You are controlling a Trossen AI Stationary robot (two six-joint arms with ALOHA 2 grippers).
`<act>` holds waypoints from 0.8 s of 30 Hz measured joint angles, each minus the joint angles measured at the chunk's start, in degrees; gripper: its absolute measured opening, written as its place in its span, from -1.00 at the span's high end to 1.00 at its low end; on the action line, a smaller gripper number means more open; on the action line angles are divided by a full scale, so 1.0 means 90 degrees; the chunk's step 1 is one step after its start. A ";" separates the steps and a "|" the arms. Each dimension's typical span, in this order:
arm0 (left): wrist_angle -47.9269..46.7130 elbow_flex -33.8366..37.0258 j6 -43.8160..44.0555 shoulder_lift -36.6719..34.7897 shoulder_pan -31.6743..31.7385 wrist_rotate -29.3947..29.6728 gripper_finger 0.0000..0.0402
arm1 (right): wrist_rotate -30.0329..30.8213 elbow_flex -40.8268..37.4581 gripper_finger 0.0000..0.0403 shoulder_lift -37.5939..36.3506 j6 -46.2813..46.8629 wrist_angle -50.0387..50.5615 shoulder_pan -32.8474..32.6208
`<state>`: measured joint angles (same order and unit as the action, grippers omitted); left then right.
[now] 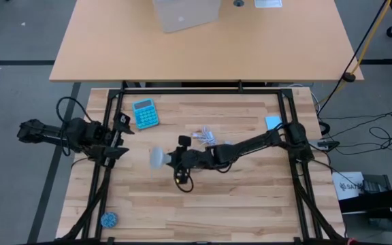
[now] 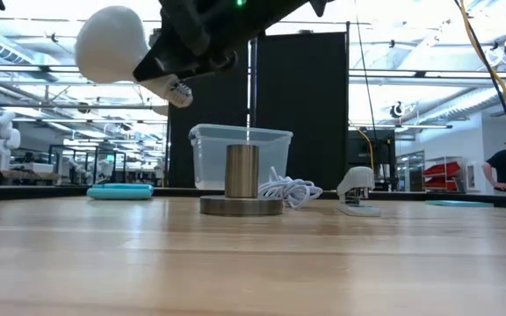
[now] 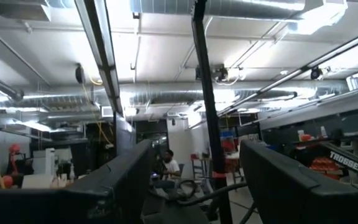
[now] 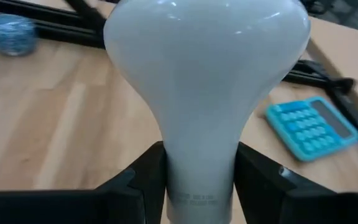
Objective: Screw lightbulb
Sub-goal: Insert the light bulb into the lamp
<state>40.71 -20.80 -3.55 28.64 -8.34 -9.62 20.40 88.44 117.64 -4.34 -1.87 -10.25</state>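
The bulb (image 1: 156, 157) hangs above the surface (image 1: 237, 197) in the right gripper (image 1: 171, 158) near its middle, the socket (image 2: 242, 183) beneath that arm with the cord (image 1: 203, 135) just behind, the calculator (image 1: 145, 113) back-left, the ball (image 1: 109, 219) front-left, the left gripper (image 1: 122, 141) at the left edge.

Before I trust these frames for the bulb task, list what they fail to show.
- Lightbulb screw base: right wrist view, hidden between the right gripper fingers; low view, in plain sight.
- Socket: high view, hidden under the right arm.
- Left gripper fingers: high view, too small; open in the left wrist view, nothing between them.
- Calculator keys: blurred.
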 joint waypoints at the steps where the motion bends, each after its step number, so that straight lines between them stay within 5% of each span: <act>1: -0.0025 0.0000 0.0000 0.0000 0.0000 -0.0048 -0.23 | 0.0106 0.0000 0.26 -0.0002 0.0000 0.0002 0.0032; 10: -0.0181 0.0000 0.0000 0.0000 -0.0084 -0.0224 -0.23 | 0.0625 0.0000 0.26 -0.0015 0.0009 0.0043 0.0313; 24: -0.0292 0.0002 -0.0027 -0.0020 -0.0121 -0.0236 -0.23 | 0.0171 0.0000 0.25 -0.0015 -0.0278 -0.0884 0.0984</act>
<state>38.09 -20.78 -3.79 28.46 -9.43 -11.75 21.94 88.44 117.51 -6.84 -9.83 -1.40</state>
